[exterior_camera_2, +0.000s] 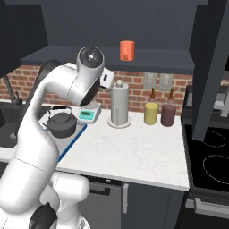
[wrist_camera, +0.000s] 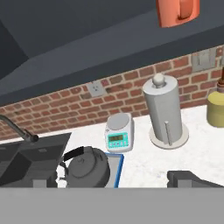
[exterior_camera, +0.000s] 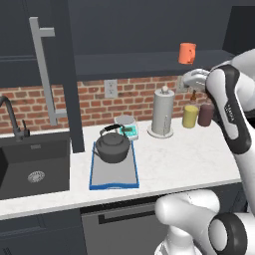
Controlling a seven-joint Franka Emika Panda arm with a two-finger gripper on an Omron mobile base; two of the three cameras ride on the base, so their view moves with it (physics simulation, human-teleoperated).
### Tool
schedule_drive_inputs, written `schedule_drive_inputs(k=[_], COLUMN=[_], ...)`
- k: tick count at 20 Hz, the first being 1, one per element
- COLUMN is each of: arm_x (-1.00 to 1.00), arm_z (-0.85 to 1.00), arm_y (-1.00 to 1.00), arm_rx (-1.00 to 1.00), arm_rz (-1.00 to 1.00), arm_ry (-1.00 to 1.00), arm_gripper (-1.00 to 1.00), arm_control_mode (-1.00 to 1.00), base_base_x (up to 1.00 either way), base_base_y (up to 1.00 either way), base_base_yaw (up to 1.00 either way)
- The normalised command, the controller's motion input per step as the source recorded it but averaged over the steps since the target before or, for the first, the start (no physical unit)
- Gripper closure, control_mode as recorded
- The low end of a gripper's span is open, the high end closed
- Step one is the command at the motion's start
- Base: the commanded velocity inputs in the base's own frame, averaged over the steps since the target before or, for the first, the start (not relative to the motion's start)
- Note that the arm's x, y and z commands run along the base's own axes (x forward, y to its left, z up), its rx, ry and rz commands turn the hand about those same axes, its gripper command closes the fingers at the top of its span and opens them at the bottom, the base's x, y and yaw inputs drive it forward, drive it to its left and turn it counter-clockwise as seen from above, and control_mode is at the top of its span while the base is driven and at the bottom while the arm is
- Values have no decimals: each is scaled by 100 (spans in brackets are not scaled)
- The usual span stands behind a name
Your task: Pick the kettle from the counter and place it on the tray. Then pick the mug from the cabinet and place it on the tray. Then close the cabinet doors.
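Nearest the robot, the tray [exterior_camera: 113,175] lies flat on the white table [exterior_camera: 189,159], just right of the black sink [exterior_camera: 34,167], with its long side running near to far. The kettle [exterior_camera: 113,145] sits on the tray's far half, upright, handle arched over the lid, so the first step reads as done. Just beyond the tray stands a small digital scale [exterior_camera: 126,125]; to its right the paper-towel cylinder [exterior_camera: 163,112], then a yellow jar [exterior_camera: 190,116] and a dark red jar [exterior_camera: 205,114] against the brick wall. Above and farthest back, the mug [exterior_camera: 187,53] stands on the cabinet shelf [exterior_camera: 149,61], upright, handle turned toward the room in the hand view; it is well above the table and to the right of the tray. The cabinet doors hang open, the left door [exterior_camera: 47,64] swung out over the sink edge. The gripper [exterior_camera: 195,79] is raised at the right, below the shelf level, jaws spread wide, holding nothing. Step in hand, as judged: the approach to the mug. The next move calls for lifting to shelf height, lining the jaws across the mug body, and avoiding the shelf's front edge.
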Motion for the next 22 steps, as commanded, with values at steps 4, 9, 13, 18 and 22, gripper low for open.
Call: schedule_drive_inputs(k=[4, 9, 13, 18, 22], arm_x=[12, 26, 42, 39, 26], arm_z=[31, 8, 13, 17, 10], arm_y=[-38, -34, -21, -5, -7], arm_rx=[-7, -1, -3, -7, -5], arm_rz=[-1, 0, 0, 0, 0], arm_ry=[15, 0, 0, 0, -3], arm_gripper=[-100, -100, -100, -100, -100], arm_control_mode=[-100, -100, -100, -100, -100], base_base_x=[0, 0, 0, 0, 0], base_base_y=[0, 0, 0, 0, 0], base_base_yaw=[0, 0, 0, 0, 0])
